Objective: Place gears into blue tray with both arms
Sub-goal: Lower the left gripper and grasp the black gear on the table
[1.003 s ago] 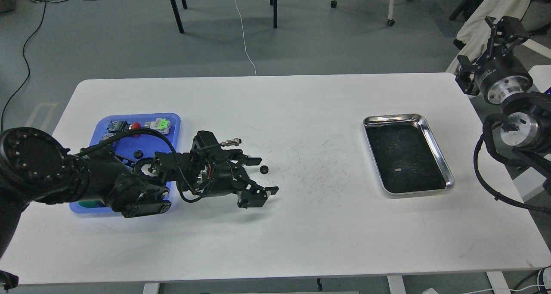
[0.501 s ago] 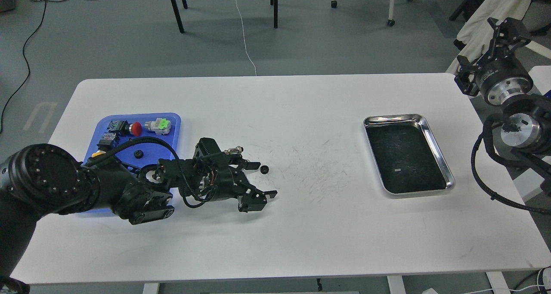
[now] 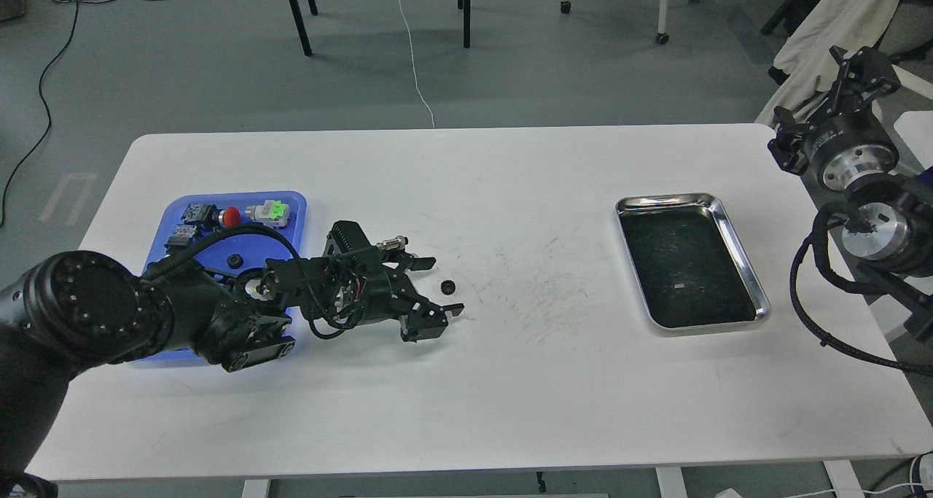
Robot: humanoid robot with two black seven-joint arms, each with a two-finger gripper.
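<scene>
The left gripper point(image 3: 437, 288) is held low over the white bench point(image 3: 510, 381), its two fingers point(image 3: 421, 264) spread apart and pointing to the right. One gear point(image 3: 448, 287) lies on the bench between the two fingertips, close to their open end, and no contact with either finger can be made out. A second gear point(image 3: 234, 260) is seen inside the blue tray point(image 3: 295, 205), which sits at the left side of the bench and is partly covered by the left arm. At the far end of that tray, push-button switches point(image 3: 219, 216) with red and green caps are lined up.

The right gripper point(image 3: 859, 64) is raised beyond the right edge of the bench, well away from both gears; its fingers are spread apart. A steel tray point(image 3: 736, 230) with a dark inside rests on the right part of the bench.
</scene>
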